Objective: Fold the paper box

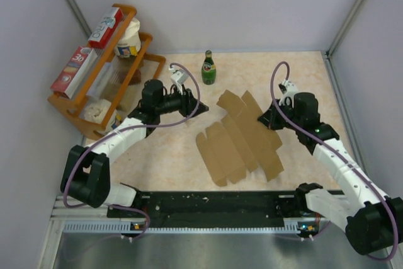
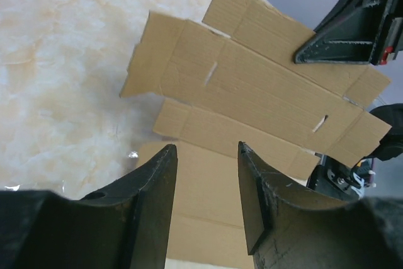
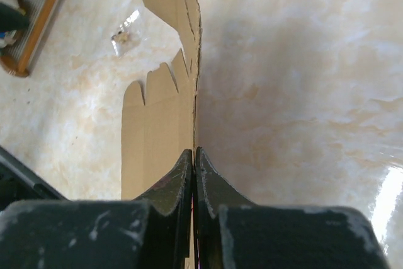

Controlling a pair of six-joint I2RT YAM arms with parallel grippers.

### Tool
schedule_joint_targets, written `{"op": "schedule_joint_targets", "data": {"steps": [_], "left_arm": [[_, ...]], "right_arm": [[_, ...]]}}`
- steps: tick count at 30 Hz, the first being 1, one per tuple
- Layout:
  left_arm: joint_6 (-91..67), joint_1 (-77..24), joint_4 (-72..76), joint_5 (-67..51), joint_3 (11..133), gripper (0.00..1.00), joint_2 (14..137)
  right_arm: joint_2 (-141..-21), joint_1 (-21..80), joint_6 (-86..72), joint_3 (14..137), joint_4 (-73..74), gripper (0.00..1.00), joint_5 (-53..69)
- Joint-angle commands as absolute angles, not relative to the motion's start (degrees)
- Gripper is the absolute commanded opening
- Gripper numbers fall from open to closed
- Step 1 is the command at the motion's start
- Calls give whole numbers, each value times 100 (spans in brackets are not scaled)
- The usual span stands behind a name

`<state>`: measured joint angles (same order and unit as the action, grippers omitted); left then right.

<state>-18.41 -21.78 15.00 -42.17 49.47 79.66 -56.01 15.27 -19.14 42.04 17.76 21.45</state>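
Note:
The paper box [image 1: 239, 140] is a flat brown die-cut sheet with notched flaps, held up over mid-table. My right gripper [image 1: 266, 118] is at the sheet's right edge. In the right wrist view the gripper [image 3: 194, 153] is shut on that edge of the paper box [image 3: 157, 130], and the sheet runs away from the jaws nearly edge-on. My left gripper [image 1: 200, 109] hovers just left of the sheet's far left flaps. In its own view the gripper [image 2: 206, 149] stands open over the paper box [image 2: 252, 86], with nothing between its fingers [image 2: 157, 187].
A green bottle [image 1: 208, 67] stands at the back behind the sheet. An orange wooden rack [image 1: 140, 61] with red-and-white boxes and cups fills the far left. A small shiny scrap [image 3: 126, 34] lies on the table. A black rail [image 1: 214, 203] runs along the near edge.

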Motion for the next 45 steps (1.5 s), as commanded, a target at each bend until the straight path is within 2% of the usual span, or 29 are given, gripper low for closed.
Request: {"op": "schedule_joint_targets", "data": {"steps": [1, 3, 8, 19, 28, 38, 45], "left_arm": [[-2100, -2162, 2039, -4579, 4834, 48, 7849], [-2127, -2162, 2074, -4588, 4790, 48, 7840], [-2171, -2162, 2136, -4605, 4729, 48, 7813], [-2127, -2162, 2022, -4676, 4430, 46, 7630], [-1793, -2153, 1503, -4561, 4465, 46, 7392], [-2224, -2162, 2127, -4887, 4438, 41, 7849], [-2153, -2171, 2057, -4939, 4579, 41, 7796]], "right_arm": [[-5485, 1556, -2179, 4553, 1898, 0, 1189], [-5310, 1564, -2372, 4430, 1811, 0, 1011], [-4887, 1556, -2092, 3982, 1205, 0, 1572], [-5282, 1564, -1881, 3981, 1204, 0, 2584], [-5493, 1635, -1915, 4166, 1915, 0, 1592], [-5326, 1687, -3208, 3736, 2004, 0, 765], [-5449, 2178, -2041, 3902, 1907, 0, 1055]]}}
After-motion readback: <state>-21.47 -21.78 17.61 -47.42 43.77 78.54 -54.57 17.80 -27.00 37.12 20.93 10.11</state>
